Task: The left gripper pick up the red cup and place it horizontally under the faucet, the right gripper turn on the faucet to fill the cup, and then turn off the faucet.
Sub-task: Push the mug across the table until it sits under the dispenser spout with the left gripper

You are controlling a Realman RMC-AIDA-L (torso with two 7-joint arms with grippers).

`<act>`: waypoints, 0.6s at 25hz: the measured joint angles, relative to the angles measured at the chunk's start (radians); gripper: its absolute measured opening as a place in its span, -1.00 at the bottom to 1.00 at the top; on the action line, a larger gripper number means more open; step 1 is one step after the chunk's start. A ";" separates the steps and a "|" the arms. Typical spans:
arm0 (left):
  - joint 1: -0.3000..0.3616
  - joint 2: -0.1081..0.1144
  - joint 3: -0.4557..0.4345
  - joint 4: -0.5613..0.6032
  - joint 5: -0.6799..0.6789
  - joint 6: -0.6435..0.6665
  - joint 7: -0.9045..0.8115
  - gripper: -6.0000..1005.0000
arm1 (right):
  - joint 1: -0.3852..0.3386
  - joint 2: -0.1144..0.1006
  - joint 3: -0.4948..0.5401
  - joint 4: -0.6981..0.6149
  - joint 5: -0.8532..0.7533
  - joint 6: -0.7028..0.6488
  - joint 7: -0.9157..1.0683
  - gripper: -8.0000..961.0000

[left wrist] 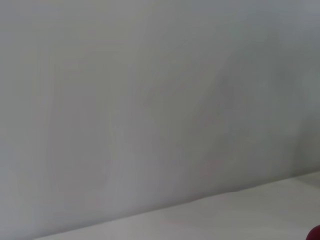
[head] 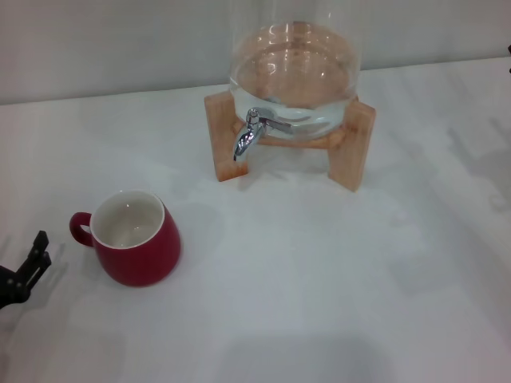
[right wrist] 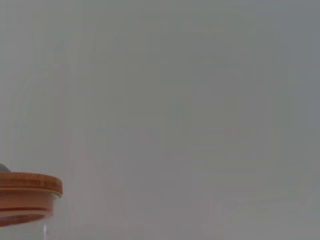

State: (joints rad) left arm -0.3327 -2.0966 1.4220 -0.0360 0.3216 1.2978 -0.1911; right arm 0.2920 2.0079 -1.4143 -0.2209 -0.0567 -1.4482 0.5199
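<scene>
Glossy glazed ceramic red cup (head: 136,239); polished chrome faucet (head: 249,136); clear glass jar (head: 292,76); matt wooden stand (head: 355,144); smooth white counter (head: 319,279).

Dark red rounded ceramic cup (head: 136,239), white inside, upright on white table (head: 319,303), loop handle toward black left gripper (head: 24,271) at the edge. Well apart: clear glass water jar (head: 293,72) on wooden stand (head: 358,148), chrome faucet (head: 249,133) at front.

White table (head: 335,303) w/ two items on it.
Red cup (head: 137,239) upright at lower left; wooden stand (head: 351,148) w/ glass jar (head: 294,72) at upper centre, well apart.
</scene>
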 joint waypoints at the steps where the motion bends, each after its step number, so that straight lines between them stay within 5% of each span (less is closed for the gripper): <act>1: -0.001 0.000 0.000 -0.001 0.000 -0.002 -0.001 0.73 | 0.000 0.000 0.000 0.000 0.000 0.000 0.000 0.81; 15: -0.007 0.001 0.000 0.004 0.039 -0.012 -0.001 0.73 | 0.001 0.000 0.000 0.000 0.000 0.000 -0.001 0.81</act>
State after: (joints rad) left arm -0.3401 -2.0959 1.4219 -0.0319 0.3604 1.2862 -0.1923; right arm 0.2928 2.0080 -1.4143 -0.2209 -0.0567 -1.4481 0.5193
